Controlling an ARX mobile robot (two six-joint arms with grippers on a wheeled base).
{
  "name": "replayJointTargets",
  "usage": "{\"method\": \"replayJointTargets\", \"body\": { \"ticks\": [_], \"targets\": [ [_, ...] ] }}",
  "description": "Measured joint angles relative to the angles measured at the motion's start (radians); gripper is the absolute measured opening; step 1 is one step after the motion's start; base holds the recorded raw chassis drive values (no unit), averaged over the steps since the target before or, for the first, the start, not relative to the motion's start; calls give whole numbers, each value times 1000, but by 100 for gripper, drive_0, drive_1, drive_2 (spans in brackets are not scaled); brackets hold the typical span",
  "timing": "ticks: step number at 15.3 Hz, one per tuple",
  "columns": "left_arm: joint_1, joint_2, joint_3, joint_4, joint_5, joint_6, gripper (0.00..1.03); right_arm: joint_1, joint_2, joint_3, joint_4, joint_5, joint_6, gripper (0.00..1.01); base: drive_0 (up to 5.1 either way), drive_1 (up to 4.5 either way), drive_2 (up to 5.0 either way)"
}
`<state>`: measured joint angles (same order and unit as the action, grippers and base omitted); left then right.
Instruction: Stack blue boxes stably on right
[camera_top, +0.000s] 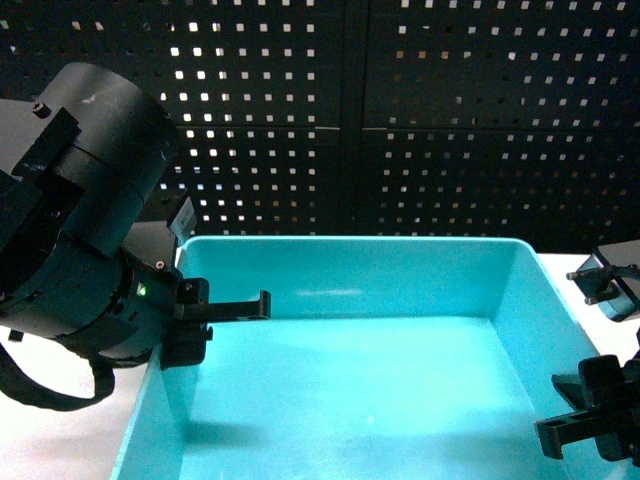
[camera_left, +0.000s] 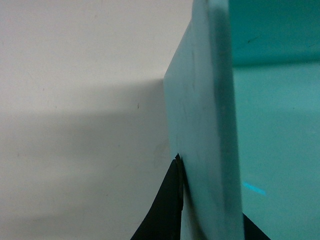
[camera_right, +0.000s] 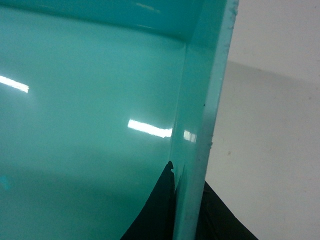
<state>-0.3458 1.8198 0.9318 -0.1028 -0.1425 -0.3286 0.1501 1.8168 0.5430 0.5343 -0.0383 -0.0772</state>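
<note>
One light turquoise blue box (camera_top: 350, 270) fills the lower head view, open side up and empty. My left gripper (camera_top: 200, 315) straddles its left wall, one black finger reaching inside. In the left wrist view the wall (camera_left: 205, 125) stands between the two black fingers (camera_left: 167, 210), and the left gripper (camera_left: 210, 222) is shut on it. My right gripper (camera_top: 580, 420) sits at the box's right wall. In the right wrist view the right gripper (camera_right: 189, 215) is shut on that wall (camera_right: 202, 100), with one finger inside and one outside. No other blue box is in view.
A white tabletop (camera_left: 75, 100) lies outside the box on the left and, as the white tabletop (camera_right: 270, 150), on the right. A black perforated panel (camera_top: 400, 120) closes off the back. A black part (camera_top: 610, 285) sticks up at the right edge.
</note>
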Motion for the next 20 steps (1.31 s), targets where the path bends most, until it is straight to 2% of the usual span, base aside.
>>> {"method": "replayJointTargets", "body": {
  "ticks": [2, 5, 8, 14, 17, 20],
  "targets": [
    [-13, -38, 10, -5, -16, 22, 5, -19, -14, 15, -8, -16, 6, 8, 0, 0, 0],
    [-4, -96, 103, -26, -15, 45, 5, -49, -99, 116, -77, -38, 5, 8, 0, 0, 0],
    [23, -137, 167, -48, 5, 48, 5, -60, -153, 208, -138, -54, -2, 8, 0, 0, 0],
    [36, -185, 301, -74, 31, 49, 5, -86, -234, 368, -216, -84, -17, 8, 0, 0, 0],
    [36, -241, 348, -51, 30, 51, 5, -93, -288, 448, -218, -98, -26, 8, 0, 0, 0],
    [34, -296, 315, 27, 6, 78, 5, -93, -321, 455, -172, -100, -40, 8, 0, 0, 0]
  ]
}}
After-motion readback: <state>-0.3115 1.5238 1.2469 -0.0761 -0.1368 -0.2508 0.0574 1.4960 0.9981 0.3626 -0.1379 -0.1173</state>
